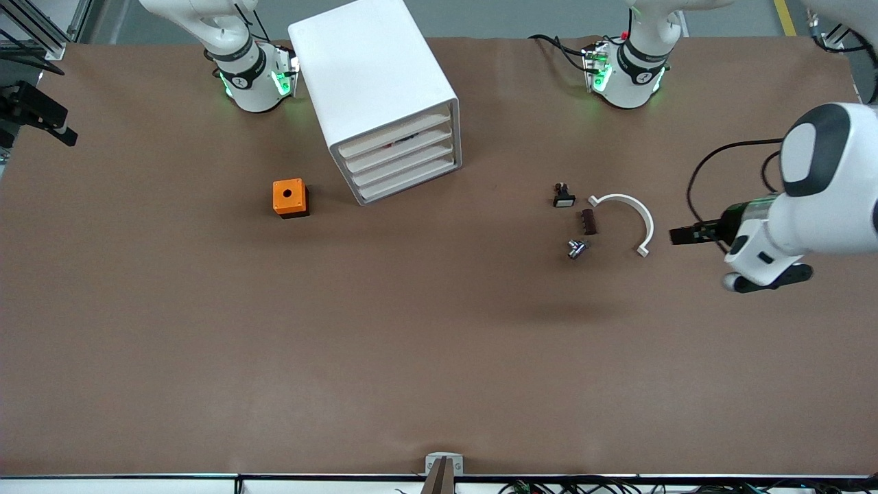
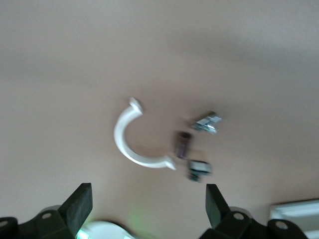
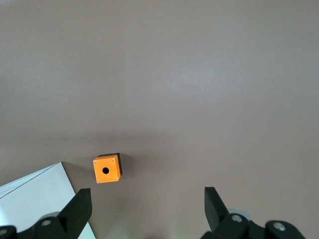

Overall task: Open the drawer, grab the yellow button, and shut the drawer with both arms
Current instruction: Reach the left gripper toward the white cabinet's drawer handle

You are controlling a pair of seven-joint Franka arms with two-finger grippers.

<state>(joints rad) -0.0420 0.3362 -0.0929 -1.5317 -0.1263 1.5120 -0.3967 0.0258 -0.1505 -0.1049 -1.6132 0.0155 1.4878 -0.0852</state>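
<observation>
The white cabinet point(image 1: 374, 82) stands between the two arm bases. Its uppermost drawer point(image 1: 394, 135) is pushed in like the three below it. The button is hidden. My left gripper point(image 1: 682, 235) hangs open and empty above the table at the left arm's end, beside a white C-shaped ring point(image 1: 627, 218). In the left wrist view its fingers point(image 2: 82, 201) stand wide apart around bare table, and the left gripper point(image 2: 148, 199) holds nothing. My right gripper point(image 3: 147, 204) is open and empty, high over the table near the orange cube point(image 3: 106, 169); it is at the left edge of the front view.
The orange cube point(image 1: 290, 197) with a round hole sits beside the cabinet toward the right arm's end. Next to the ring point(image 2: 130, 142) lie a black part with a white face point(image 1: 563, 197), a brown part point(image 1: 588, 221) and a silver part point(image 1: 576, 248).
</observation>
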